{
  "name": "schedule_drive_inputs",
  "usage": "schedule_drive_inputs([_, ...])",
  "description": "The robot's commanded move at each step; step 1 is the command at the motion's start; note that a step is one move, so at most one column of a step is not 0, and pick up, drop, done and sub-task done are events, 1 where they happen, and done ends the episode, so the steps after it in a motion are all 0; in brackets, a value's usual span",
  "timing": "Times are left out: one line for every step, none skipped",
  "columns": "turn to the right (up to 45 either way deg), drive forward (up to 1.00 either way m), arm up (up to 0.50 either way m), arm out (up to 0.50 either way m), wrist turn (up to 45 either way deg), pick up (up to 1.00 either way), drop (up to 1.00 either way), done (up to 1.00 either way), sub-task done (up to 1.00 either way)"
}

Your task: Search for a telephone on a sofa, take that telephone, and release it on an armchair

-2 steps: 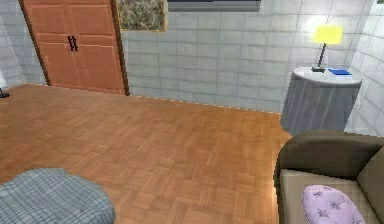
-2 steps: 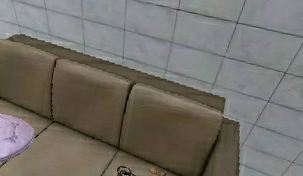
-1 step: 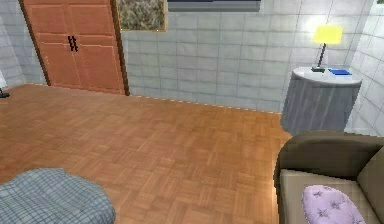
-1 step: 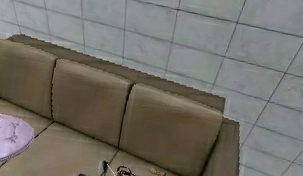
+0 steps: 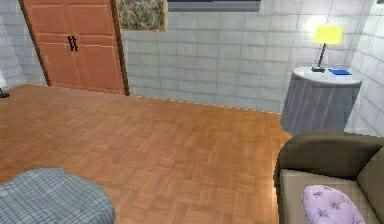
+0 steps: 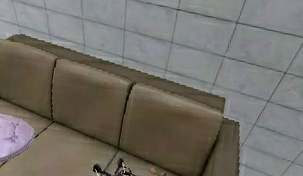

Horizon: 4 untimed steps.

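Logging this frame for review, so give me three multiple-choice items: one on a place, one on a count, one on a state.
1. Where does the yellow lamp stand?
A) on the round grey side table
B) on the floor
C) on a shelf

2. How many back cushions does the sofa have?
A) two
B) three
C) five

3. How is the wooden double door?
A) wide open
B) shut
C) off its hinges

Answers:
1 A: the lamp's base rests on the table's top, next to a blue thing.
2 B: three cushions stand side by side in the arm side view.
3 B: both leaves sit flush in the frame.
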Motion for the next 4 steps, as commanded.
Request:
schedule_drive_inputs([0.0,0.00,-0.30,0.00,0.0,0.00,0.00,0.00,0.00])
schedule_drive_inputs([0.0,0.00,0.00,0.00,0.0,1.00,0.00,0.00,0.00])
schedule_drive_inputs([0.0,0.00,0.10,0.00,0.0,0.00,0.00,0.00,0.00])
schedule_drive_inputs([0.0,0.00,0.50,0.00,0.0,0.00,0.00,0.00,0.00])
